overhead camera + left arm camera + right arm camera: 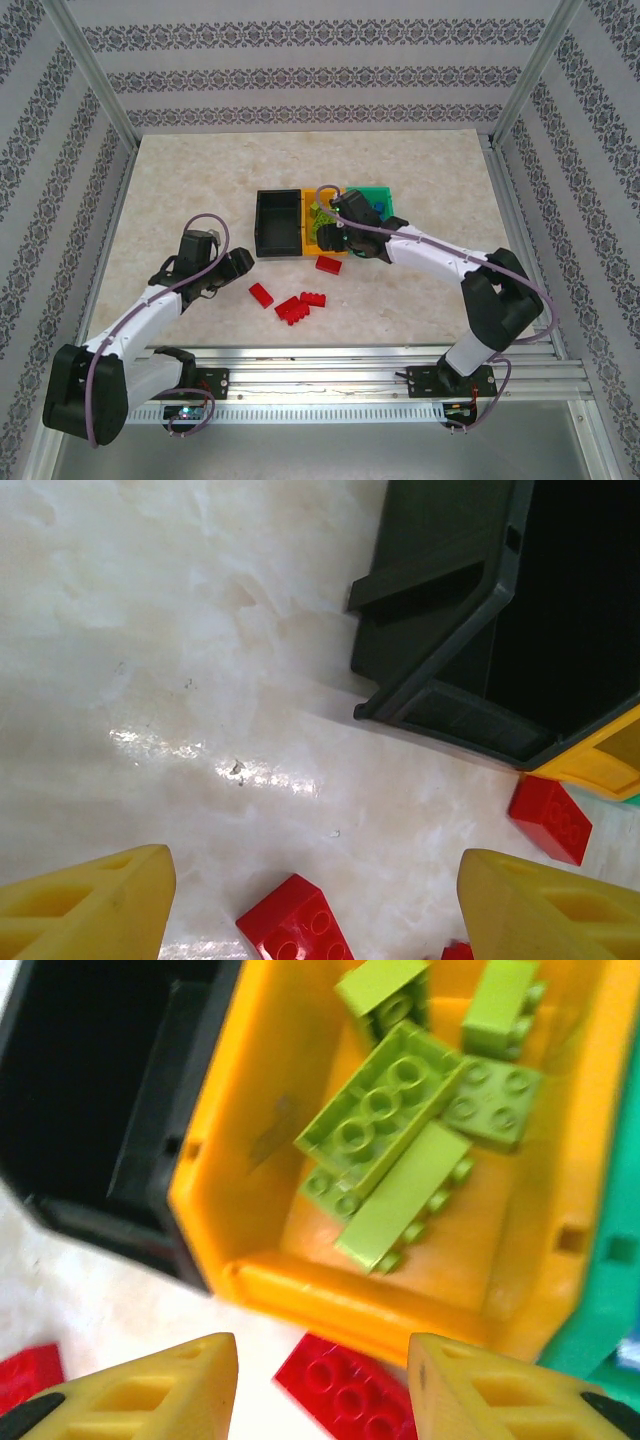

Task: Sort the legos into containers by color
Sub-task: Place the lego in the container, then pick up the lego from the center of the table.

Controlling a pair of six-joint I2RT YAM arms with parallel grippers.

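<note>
Two white arms [135, 318] w/ black joints, purple cables [91, 385] looped on each; pincer fingers [150, 1390] yellow.

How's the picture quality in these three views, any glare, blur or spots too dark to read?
Left wrist: a bright glare streak lies across the table, and the black bin is too dark inside to read. Right wrist: soft blur over the lime green bricks and the orange bin, the table at lower left washed out. Top external: sharp, evenly lit, only faint shadows.
</note>
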